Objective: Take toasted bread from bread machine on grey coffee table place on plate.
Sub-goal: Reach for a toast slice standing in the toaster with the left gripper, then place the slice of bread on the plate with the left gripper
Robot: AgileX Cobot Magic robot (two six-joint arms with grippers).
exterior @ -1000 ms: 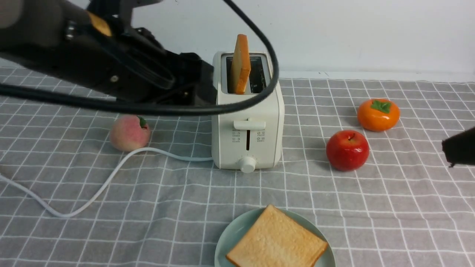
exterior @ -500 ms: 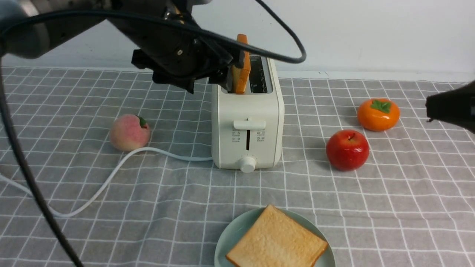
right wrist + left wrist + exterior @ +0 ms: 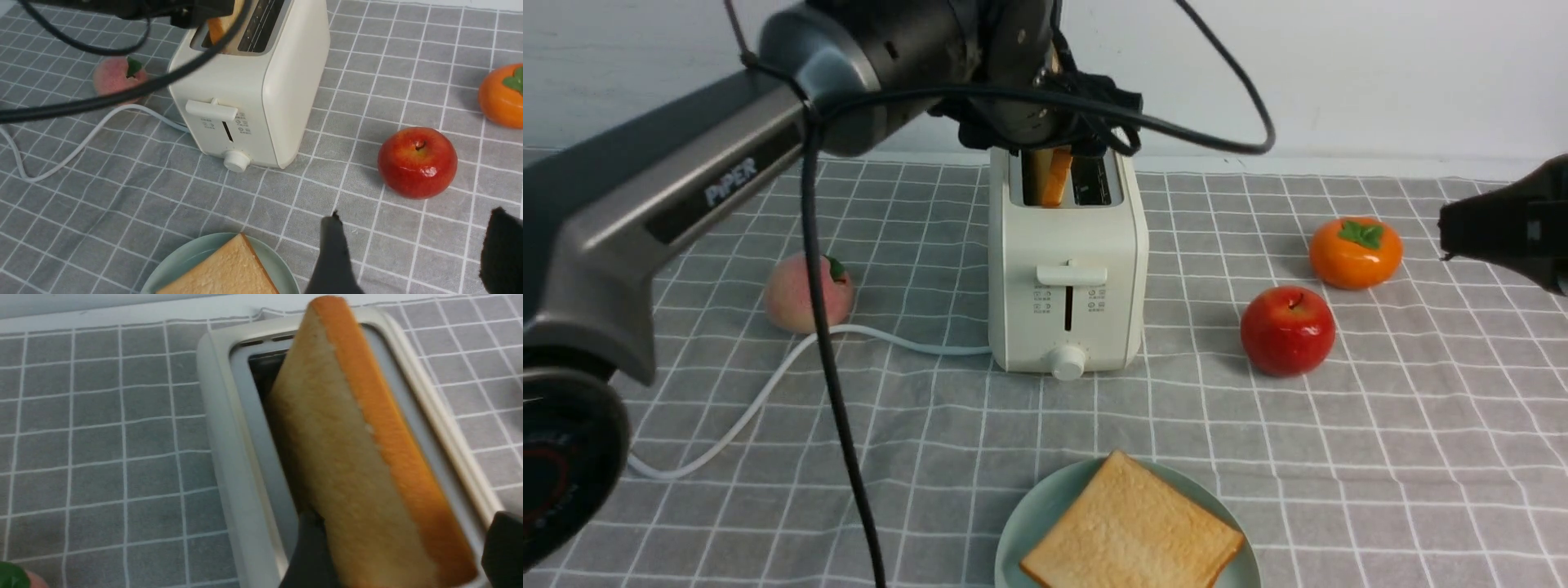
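Setting: robot test bench, lab-type, dressed with kitchen props. Evidence: a plain white wall [image 3: 1380, 73] right behind a table [image 3: 1421, 457] draped in grey checked cloth; a dark robot arm [image 3: 686, 196] lettered PIPER, its loose black cable [image 3: 849, 474] hanging across the view; household items set out apart — toaster [image 3: 1066, 245], plate [image 3: 1021, 523], peach [image 3: 788, 298], apple [image 3: 1287, 331], persimmon [image 3: 1354, 253].

Two toasts [image 3: 1131, 535] [image 3: 1058, 175], toaster [image 3: 1066, 245], plate [image 3: 1033, 514] — three fruits [image 3: 1288, 331] [image 3: 1354, 253] [image 3: 788, 302]
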